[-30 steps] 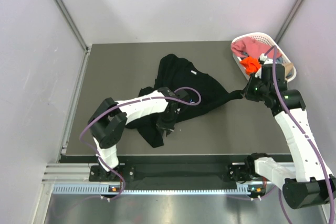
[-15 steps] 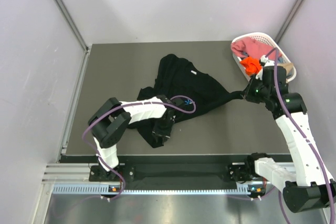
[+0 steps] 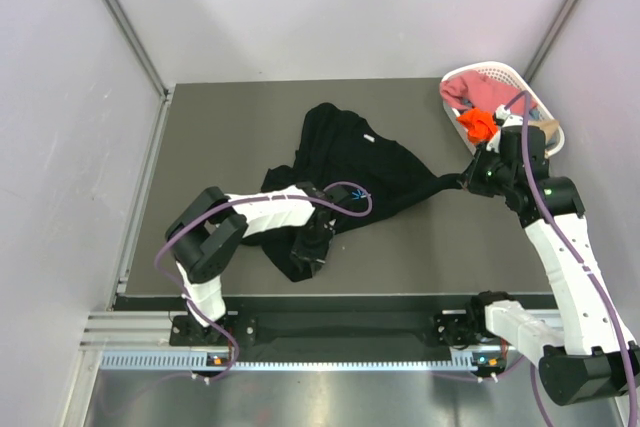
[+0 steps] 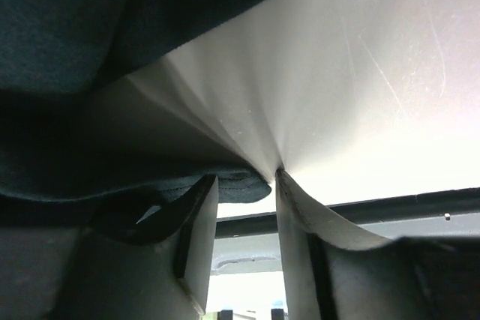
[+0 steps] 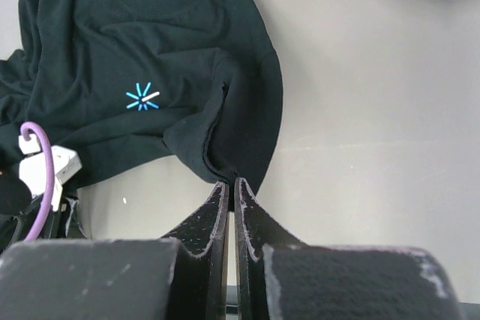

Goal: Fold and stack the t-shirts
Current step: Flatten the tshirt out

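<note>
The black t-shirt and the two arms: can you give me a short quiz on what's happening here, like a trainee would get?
1. True or false: the white basket stands at the near left corner of the table.
2. The right gripper is shut on: A the black t-shirt; B the basket; C nothing.
3. What colour is the starburst mark on the black t-shirt?
Key: 1 false, it stands at the far right corner. 2 A. 3 light blue.
</note>
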{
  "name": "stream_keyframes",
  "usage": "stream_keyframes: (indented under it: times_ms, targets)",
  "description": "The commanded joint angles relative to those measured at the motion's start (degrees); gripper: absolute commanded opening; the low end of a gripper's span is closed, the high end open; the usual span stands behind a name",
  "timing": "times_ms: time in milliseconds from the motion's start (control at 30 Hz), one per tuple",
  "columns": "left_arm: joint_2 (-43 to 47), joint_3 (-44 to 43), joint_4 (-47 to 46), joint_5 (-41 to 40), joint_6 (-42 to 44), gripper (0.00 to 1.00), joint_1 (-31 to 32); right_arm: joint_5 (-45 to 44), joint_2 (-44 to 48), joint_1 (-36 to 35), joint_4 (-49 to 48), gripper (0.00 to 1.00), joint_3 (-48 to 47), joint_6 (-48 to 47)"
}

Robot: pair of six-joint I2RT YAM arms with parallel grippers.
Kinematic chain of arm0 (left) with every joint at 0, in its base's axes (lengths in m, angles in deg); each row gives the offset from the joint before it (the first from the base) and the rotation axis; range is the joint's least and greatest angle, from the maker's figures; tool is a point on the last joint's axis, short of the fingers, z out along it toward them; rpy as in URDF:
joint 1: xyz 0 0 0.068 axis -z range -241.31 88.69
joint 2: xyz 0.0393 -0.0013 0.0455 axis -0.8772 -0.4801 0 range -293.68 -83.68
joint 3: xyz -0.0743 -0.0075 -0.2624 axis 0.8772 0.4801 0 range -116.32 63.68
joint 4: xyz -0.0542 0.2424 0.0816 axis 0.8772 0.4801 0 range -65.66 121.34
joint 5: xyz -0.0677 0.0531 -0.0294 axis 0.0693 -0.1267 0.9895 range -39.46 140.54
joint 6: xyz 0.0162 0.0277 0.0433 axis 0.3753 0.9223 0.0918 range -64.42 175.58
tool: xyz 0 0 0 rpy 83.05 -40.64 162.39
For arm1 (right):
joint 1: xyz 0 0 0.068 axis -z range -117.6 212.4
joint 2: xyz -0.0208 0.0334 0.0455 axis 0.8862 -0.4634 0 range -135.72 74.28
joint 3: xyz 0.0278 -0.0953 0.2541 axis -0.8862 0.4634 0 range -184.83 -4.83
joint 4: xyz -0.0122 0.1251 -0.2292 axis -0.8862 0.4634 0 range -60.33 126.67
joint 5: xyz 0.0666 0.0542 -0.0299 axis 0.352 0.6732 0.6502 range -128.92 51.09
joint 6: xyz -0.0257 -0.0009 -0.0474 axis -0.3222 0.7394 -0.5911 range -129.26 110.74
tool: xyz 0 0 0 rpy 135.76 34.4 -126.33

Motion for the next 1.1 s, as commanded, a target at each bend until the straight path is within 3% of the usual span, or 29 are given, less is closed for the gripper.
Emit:
stream_keyframes:
  times_ms: [0,367,533,667,867,1067]
  targets:
    - [-1.02,3.6,-4.3,-1.35,-0.78,0.39,0.21,0.1,0.99,0.67,-1.39,0.0,-0.36,-0.67]
    - [3.27,-1.65,1.22,-13.47,-0.34,0.0,0.21,-0.77,-1.81,0.67,-4.37,0.0,-1.32,-1.2]
    - [8.36,-11.58,10.97,-24.8,-0.52,0.0,0.12,-0.77,-7.0,0.76,-8.86,0.0,-6.5,-3.48]
    - [12.41,-25.35,19.93,-35.27,0.18,0.0,-1.02,-4.19,-14.27,0.85,-13.07,0.0,-13.0,-4.71]
    - [16.11,-42.06,23.47,-51.69,6.84,0.0,-4.7,-7.89,-25.88,3.3,-17.74,0.0,-29.86,-6.04]
    - [20.15,-50.96,21.45,-66.8,12.67,0.0,-7.43,-5.96,-32.05,7.61,-16.6,0.0,-50.33,-1.38]
